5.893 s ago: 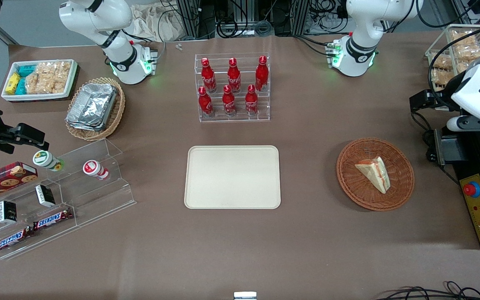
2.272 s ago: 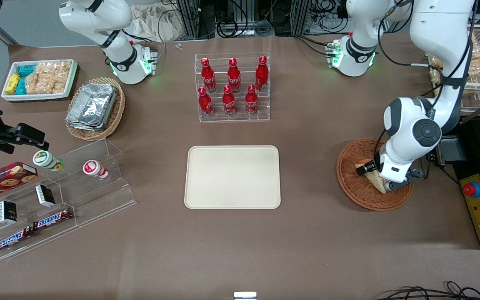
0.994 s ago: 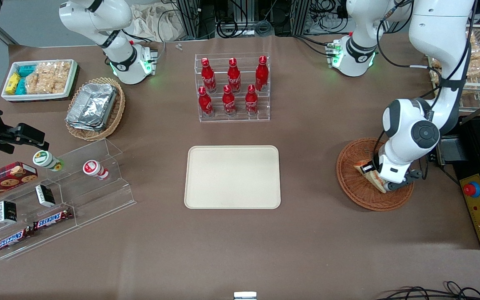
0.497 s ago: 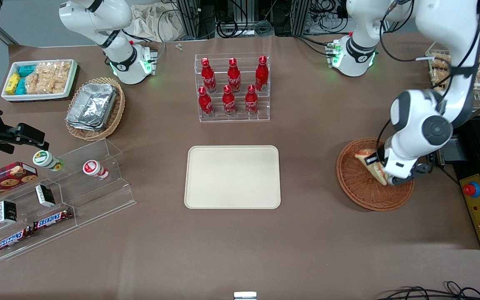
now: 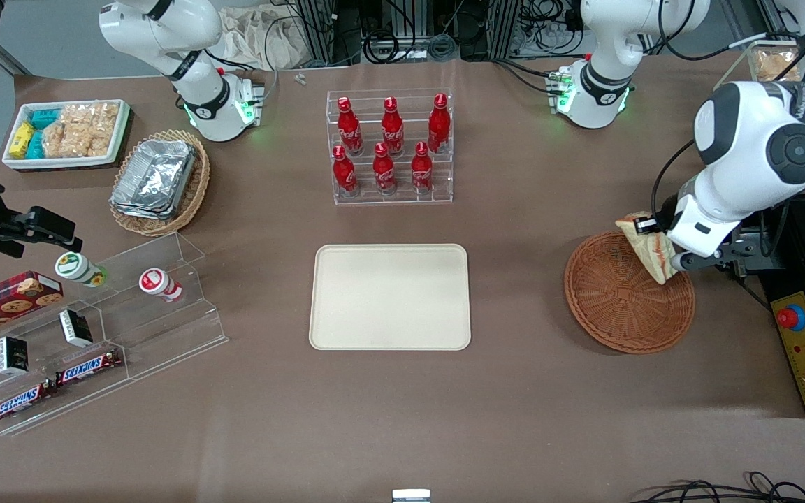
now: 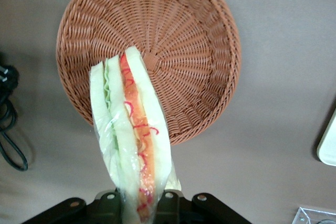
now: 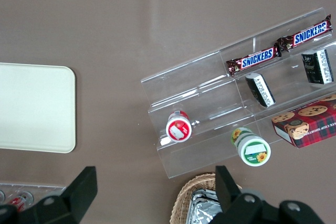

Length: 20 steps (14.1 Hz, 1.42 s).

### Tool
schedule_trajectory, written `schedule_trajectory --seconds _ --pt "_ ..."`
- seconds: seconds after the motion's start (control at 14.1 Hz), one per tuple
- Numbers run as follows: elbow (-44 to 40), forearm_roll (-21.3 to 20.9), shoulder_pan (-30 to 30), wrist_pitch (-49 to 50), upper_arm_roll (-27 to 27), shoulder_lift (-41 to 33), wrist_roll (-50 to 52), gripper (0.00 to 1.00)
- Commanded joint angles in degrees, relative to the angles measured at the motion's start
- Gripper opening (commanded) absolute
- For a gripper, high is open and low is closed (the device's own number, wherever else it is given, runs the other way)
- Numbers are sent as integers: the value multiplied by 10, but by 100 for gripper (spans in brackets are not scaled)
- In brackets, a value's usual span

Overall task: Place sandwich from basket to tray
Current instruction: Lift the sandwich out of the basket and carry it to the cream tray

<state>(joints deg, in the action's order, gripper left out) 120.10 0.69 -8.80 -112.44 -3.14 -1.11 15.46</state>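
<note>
One thin pinch: our gripper [image 5: 661, 246] clamps clear-wrapped triangular sandwich [image 5: 649, 246] above reddish-brown wicker basket [image 5: 619, 307] | slick wrap may slip before cream rectangular tray [image 5: 389, 297]

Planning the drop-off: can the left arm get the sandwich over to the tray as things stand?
Probably yes. The tool holds the sandwich lifted above the basket, and bare table lies between it and the tray.
</note>
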Motion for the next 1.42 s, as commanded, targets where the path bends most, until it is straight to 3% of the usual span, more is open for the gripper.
schedule_trajectory --seconds 0.0,0.21,0.36,0.57,1.07,1.35 --pt "-28 29 -15 32 16 -6 -17 0" --pt "-29 36 -18 29 61 -3 -54 0" --pt "-49 75 -18 25 86 16 -61 0" --pt "-79 73 -19 17 132 30 -79 0" --pt "-80 49 -33 -94 218 85 -48 0" --pt "-86 -2 -80 -174 222 152 18 0"
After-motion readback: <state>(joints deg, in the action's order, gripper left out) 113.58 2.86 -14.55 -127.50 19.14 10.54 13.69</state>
